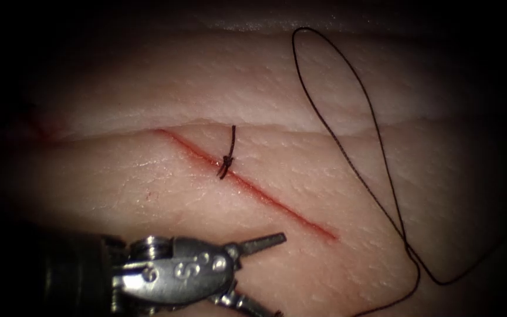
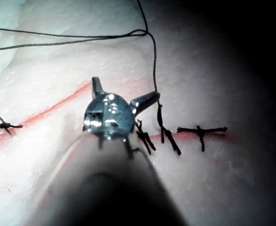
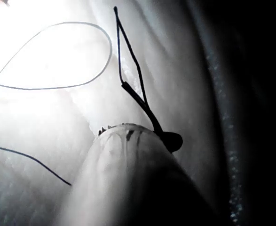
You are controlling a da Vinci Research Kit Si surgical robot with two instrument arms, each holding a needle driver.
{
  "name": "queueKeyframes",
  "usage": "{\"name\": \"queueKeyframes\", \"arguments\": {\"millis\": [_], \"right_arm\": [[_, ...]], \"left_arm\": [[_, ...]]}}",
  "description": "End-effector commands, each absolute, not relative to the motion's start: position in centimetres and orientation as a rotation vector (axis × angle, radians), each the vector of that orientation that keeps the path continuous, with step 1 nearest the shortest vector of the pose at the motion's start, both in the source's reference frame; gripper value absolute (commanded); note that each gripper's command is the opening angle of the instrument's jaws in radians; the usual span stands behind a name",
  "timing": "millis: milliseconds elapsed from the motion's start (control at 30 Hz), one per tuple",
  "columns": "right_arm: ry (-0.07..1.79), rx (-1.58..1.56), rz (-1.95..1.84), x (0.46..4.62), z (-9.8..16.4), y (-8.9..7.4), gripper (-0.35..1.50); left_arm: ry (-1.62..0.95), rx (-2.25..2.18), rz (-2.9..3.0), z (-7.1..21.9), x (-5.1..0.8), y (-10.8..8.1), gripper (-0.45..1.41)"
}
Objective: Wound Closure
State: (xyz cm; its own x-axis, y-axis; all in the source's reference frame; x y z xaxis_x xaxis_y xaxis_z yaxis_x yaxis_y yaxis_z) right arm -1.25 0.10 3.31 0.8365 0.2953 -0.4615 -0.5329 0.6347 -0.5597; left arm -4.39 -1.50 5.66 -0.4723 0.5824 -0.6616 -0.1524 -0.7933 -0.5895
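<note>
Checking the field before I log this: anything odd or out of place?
Nothing damaged. One knotted stitch sits on the cut; loose thread loops across the tissue right of it. Left gripper is open, holding nothing. Needle seen in the right gripper.

Under me lies the tissue (image 1: 148, 199), pale, with a slanting red cut (image 1: 265, 196) across it. One knotted stitch (image 1: 227, 158) sits on the cut, its cut ends sticking up. To the right of the cut, loose dark thread (image 1: 347, 105) lies looped on the tissue.

Left tool (image 1: 265, 276) low, jaws spread apart, holding nothing.
</note>
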Motion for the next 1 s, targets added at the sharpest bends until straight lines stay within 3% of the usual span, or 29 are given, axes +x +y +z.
{"name": "queueKeyframes", "arguments": {"millis": [33,133,233,500,700,1000], "right_arm": [[0.332,-0.756,0.488,-1.19,3.3,0.2,-0.35],[0.342,-0.759,0.476,-1.15,3.3,0.1,-0.35],[0.594,-0.668,0.677,-0.97,3.3,0.1,-0.35],[0.842,-0.464,0.754,0.18,3.3,-0.1,-0.35],[0.973,-0.332,0.724,0.96,3.6,-0.2,-0.35],[1.091,-0.216,0.673,1.70,4.0,-0.6,-0.35]], "left_arm": [[-0.639,-1.281,2.282,5.7,-4.46,-1.5,0.86],[-0.637,-1.280,2.285,5.7,-4.44,-1.5,0.84],[-0.638,-1.282,2.287,5.7,-4.41,-1.5,0.81],[-0.646,-1.289,2.300,5.7,-4.24,-1.6,0.74],[-0.659,-1.300,2.304,5.8,-4.03,-1.6,0.29],[-0.614,-1.272,2.310,5.8,-3.77,-1.5,0.29]]}}
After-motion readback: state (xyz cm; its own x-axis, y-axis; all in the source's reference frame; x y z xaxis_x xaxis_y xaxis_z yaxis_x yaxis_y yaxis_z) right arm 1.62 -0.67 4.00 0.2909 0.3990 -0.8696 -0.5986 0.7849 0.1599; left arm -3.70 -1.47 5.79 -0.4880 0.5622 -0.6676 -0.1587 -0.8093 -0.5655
